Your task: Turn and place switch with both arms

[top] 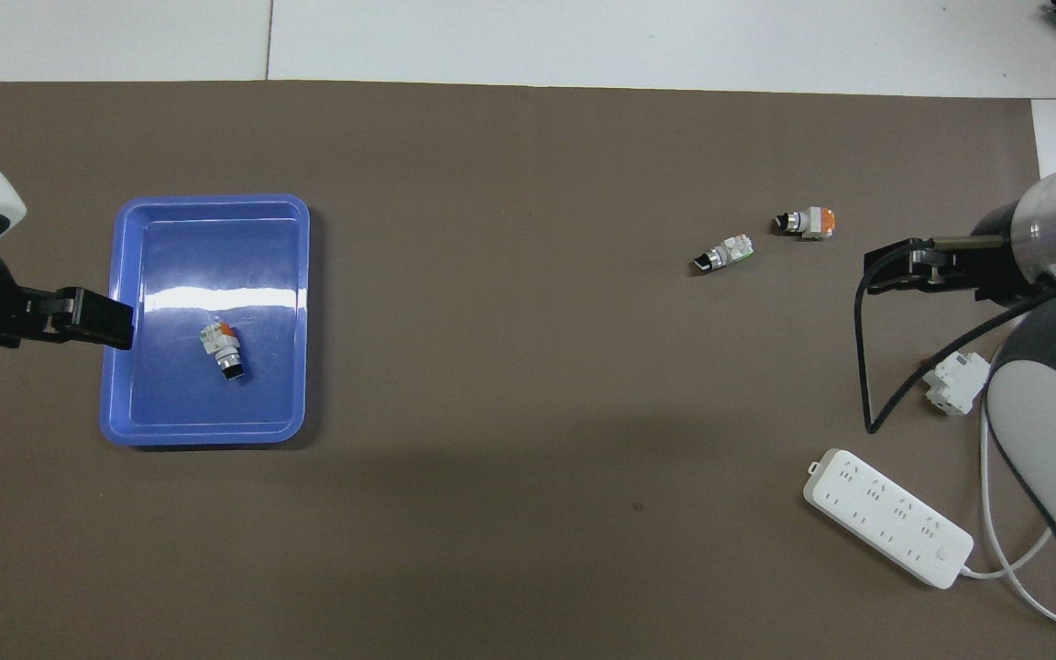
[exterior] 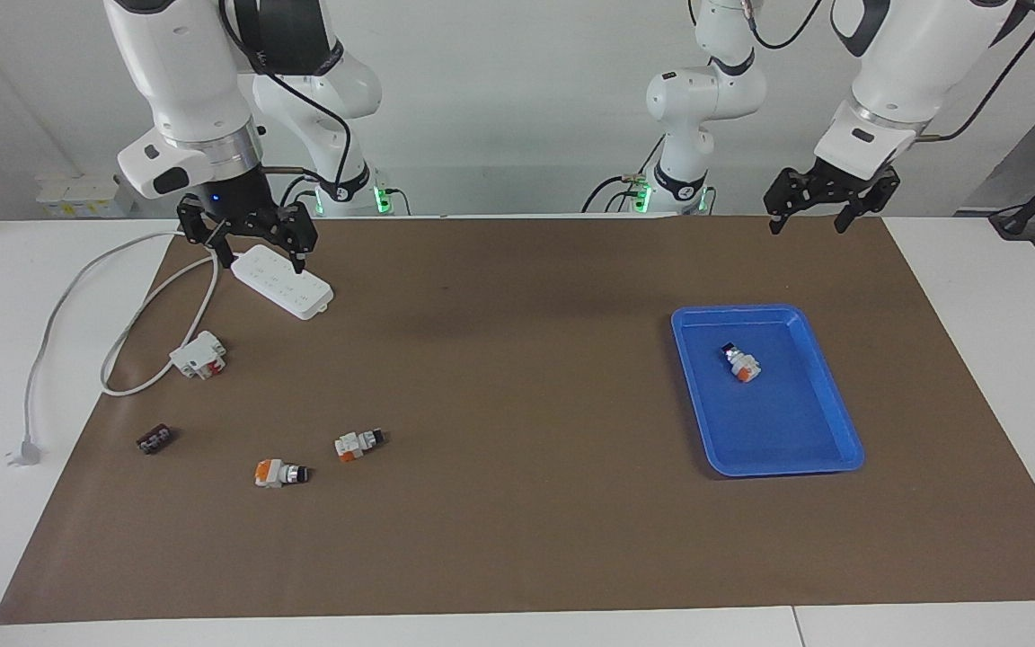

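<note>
The switch [exterior: 741, 362] lies on its side in the blue tray [exterior: 823, 431], white with a silver collar and a black knob end. In the overhead view [top: 223, 348] it shows a green patch and an orange one. My left gripper [exterior: 805, 225] is open and empty, raised over the mat beside the tray's rim [top: 115, 403] at the left arm's end, apart from the switch. My right gripper [exterior: 261, 261] is open and empty, raised over the mat near the white-and-red block [exterior: 199, 354].
Two similar switches [exterior: 359, 443] [exterior: 280, 473] lie on the brown mat toward the right arm's end, farther from the robots. A white power strip [exterior: 282, 281] with a looped cable, plus a small black part [exterior: 154, 439], also lies at that end.
</note>
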Controlling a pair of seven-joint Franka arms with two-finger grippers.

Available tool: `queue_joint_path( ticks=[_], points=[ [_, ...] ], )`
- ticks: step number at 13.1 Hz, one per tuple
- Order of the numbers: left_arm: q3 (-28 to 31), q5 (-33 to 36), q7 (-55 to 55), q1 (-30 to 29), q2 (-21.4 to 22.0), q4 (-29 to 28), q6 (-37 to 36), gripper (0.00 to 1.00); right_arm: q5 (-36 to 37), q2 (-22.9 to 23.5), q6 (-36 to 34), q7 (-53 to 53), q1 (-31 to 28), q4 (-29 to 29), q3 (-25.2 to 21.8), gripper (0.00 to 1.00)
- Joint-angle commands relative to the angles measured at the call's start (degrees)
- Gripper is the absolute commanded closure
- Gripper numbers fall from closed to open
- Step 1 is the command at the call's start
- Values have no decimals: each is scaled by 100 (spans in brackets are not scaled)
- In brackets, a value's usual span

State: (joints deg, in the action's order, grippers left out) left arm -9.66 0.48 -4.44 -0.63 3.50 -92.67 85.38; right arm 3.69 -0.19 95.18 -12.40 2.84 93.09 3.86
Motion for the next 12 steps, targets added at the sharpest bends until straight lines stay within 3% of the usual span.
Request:
queue_joint_path(
  ticks=[1, 3, 5, 8, 12],
  points=[
    [35, 102, -145, 186, -86, 414, -398, 1, -87, -69, -61, -105, -108, 60, 36, 0],
    [61, 119, -84, 116, -183, 705, -758, 0, -228, -77, -96, -87, -231, 78, 36, 0],
    [140, 93, 248, 90, -192, 663, -498, 0, -246, -86, -96, -52, -249, 95, 36, 0],
    [175, 75, 355, -86, 19, 119, -32, 0, -246, -139, -96, -52, -240, 192, 27, 0],
    [175, 84, 365, -42, 107, -128, 294, 0, -237, -157, -122, -52, -223, 262, 36, 0]
  ],
)
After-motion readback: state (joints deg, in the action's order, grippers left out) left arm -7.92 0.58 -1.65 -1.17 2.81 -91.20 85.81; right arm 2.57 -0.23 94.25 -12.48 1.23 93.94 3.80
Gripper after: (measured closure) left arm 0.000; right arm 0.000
